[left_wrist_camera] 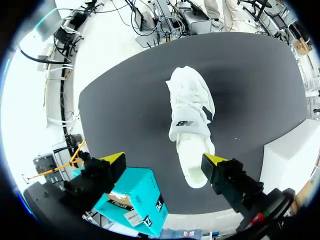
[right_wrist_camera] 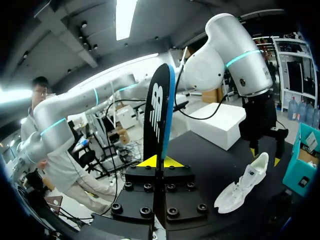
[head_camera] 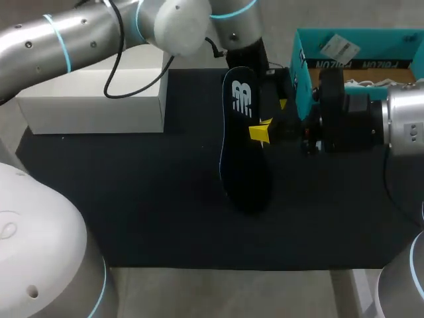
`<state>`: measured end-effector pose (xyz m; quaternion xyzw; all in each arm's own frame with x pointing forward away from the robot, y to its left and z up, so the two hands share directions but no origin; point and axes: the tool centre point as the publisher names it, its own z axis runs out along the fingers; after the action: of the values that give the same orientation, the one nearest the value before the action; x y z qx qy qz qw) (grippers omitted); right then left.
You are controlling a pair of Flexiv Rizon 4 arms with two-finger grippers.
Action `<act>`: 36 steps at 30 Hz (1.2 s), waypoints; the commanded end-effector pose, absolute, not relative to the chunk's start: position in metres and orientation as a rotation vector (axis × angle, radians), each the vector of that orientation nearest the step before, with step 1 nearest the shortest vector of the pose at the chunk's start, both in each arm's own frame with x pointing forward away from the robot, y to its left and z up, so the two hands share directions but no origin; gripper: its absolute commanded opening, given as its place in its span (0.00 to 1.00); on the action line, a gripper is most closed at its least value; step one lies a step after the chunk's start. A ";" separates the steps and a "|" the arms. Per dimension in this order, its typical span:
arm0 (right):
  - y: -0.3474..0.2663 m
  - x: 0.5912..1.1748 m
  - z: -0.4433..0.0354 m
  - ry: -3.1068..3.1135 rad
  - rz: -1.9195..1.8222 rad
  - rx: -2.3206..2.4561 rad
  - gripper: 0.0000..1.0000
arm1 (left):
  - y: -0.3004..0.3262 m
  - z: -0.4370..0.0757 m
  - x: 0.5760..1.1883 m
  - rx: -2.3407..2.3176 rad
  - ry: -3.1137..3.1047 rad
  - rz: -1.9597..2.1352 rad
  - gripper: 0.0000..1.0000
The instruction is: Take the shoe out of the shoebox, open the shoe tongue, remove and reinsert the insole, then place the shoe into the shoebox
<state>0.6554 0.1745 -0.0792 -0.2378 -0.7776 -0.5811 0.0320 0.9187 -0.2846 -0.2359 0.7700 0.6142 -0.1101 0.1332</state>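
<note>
Out of the teal shoebox (head_camera: 358, 53), the white sneaker (left_wrist_camera: 190, 120) lies on the mat under the left gripper (left_wrist_camera: 164, 160), whose fingers stand spread wide, touching nothing; the right gripper (right_wrist_camera: 160, 162) pinches the black insole (right_wrist_camera: 157, 115) upright by one long edge. Likely risks: pushed against an unheld sneaker, the insole could shove it across the mat; so small a pinch may let the thin insole fold or twist loose; arms this close might collide. The black mat (head_camera: 132, 212) reaches wide around the sneaker; the white box (head_camera: 93, 99) stands well apart at its left back; the shoebox is near, right back.
</note>
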 end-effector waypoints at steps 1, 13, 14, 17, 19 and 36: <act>0.169 0.669 -0.079 -2.421 -1.813 -0.816 0.00 | -0.266 -0.210 0.912 2.080 1.580 -0.525 1.00; 0.118 0.751 -0.049 -2.160 -2.123 -1.180 0.00 | -0.253 -0.160 0.921 1.949 1.448 -0.521 1.00; 0.116 0.755 -0.046 -2.145 -2.131 -1.174 0.00 | -0.251 -0.155 0.921 1.942 1.445 -0.510 1.00; 0.110 0.766 -0.040 -2.088 -2.134 -1.163 0.00 | -0.246 -0.145 0.920 1.919 1.417 -0.523 1.00; 0.108 0.771 -0.038 -2.078 -2.119 -1.194 0.00 | -0.244 -0.139 0.921 1.973 1.394 -0.552 1.00; 0.106 0.773 -0.037 -2.085 -2.126 -1.192 0.00 | -0.241 -0.132 0.915 1.869 1.372 -0.655 1.00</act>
<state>0.7723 0.1032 -0.0372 -0.3691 -0.6501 -0.6634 -0.0313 0.9169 -0.2472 -0.1316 0.7555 0.5220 -0.2319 0.3208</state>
